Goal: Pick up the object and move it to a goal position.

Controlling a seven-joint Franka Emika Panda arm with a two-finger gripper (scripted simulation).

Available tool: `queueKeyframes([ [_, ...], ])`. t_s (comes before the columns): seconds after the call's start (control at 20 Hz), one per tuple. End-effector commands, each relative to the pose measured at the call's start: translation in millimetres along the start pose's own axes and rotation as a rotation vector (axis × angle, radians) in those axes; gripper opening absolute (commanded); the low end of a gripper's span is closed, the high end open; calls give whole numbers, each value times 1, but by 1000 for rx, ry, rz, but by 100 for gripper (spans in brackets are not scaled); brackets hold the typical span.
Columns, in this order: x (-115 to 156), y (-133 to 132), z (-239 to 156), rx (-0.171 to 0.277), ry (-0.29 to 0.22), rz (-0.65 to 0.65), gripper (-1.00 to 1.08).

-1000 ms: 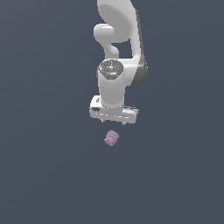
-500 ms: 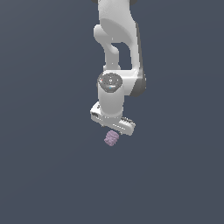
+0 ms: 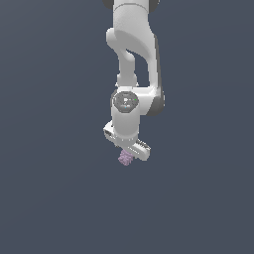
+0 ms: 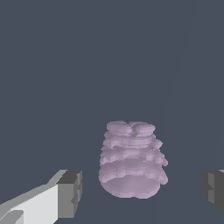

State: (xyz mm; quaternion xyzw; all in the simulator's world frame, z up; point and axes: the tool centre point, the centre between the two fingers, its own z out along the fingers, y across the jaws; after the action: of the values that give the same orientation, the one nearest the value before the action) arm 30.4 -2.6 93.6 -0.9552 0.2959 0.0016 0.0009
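Item: object (image 4: 132,161), a small pale mauve knobbly chunk with ridged, stacked lobes, resting on the plain dark grey surface (image 3: 54,198). Position relative to gripper (image 3: 128,155): in the wrist view it lies between the two dark finger pads (image 4: 70,193), with clear gaps on both sides and nearer the pad on the white finger than the other at the frame edge. Long axis: appears to run away from the camera, across the closing line rather than along it, judged from that view alone. In the exterior view the chunk peeps out just below the tilted white hand, partly hidden by it. Jaws: spread wide, far wider than the chunk, gripping nothing and touching nothing. Goal position: no marker visible in either view.
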Motion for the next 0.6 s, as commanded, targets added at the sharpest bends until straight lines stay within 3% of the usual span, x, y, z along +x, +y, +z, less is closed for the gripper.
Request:
queueKeyframes([
  [0.0,1,0,2,-1,3,19,100],
  [0.55,1,0,22,-1,3,23,100],
])
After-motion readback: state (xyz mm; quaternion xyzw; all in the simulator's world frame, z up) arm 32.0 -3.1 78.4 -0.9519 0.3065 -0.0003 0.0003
